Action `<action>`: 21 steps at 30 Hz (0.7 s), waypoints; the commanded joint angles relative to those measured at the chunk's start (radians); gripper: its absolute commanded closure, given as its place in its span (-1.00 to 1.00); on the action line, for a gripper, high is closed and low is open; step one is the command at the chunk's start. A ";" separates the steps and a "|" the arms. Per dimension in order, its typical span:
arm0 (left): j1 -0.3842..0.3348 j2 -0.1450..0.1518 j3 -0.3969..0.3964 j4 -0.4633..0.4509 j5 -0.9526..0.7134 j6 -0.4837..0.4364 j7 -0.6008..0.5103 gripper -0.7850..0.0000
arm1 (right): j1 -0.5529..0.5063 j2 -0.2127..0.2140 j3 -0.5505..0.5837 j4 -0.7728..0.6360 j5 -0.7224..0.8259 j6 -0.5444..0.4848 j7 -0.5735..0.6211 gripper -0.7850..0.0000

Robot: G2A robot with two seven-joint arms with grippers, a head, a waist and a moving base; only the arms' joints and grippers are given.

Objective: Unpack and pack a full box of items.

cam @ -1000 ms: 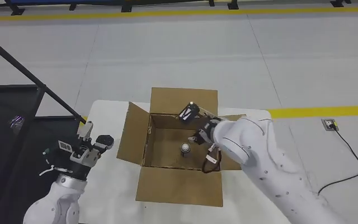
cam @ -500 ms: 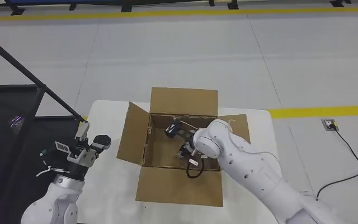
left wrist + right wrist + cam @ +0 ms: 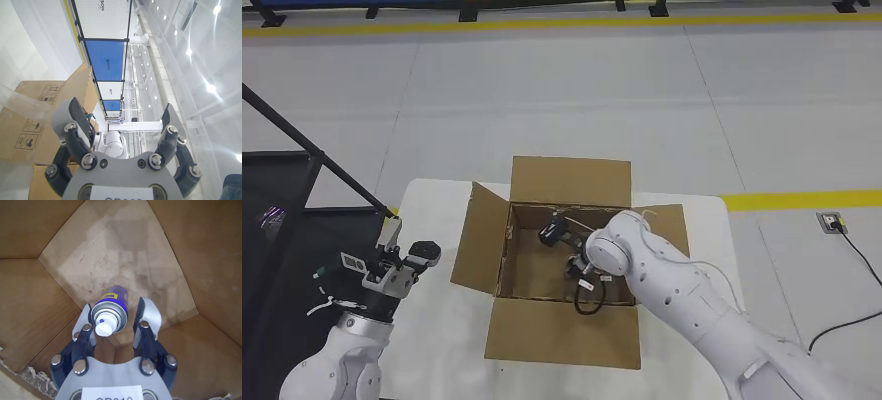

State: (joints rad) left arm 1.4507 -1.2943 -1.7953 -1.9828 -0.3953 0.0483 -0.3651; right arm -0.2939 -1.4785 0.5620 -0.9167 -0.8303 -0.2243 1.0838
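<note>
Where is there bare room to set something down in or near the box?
Most of the box floor is bare, away from the spray can. Crowded only there, with the open right gripper straddling the can. Outside, the table between box and left gripper is free.

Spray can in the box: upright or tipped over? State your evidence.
Upright: the spray can stands on the box floor, white nozzle up, flanked by the open right gripper.
</note>
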 commanded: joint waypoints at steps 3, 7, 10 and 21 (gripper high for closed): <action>0.000 0.000 0.000 0.000 0.000 0.000 0.000 -1.00 | 0.008 -0.007 0.004 0.009 -0.005 0.000 -0.007 1.00; 0.000 0.000 0.000 0.000 0.000 0.000 0.000 -1.00 | 0.011 -0.001 0.029 -0.030 -0.011 -0.016 -0.017 1.00; 0.000 0.000 0.000 0.000 0.000 0.000 0.000 -1.00 | 0.002 0.014 0.061 -0.099 -0.027 -0.019 -0.009 1.00; 0.000 0.000 0.000 0.000 0.000 0.000 0.000 -1.00 | -0.144 0.099 0.230 -0.524 -0.150 -0.001 0.087 1.00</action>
State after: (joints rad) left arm 1.4507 -1.2943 -1.7953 -1.9828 -0.3953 0.0483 -0.3651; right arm -0.4223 -1.3854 0.7757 -1.3980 -0.9695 -0.2268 1.1648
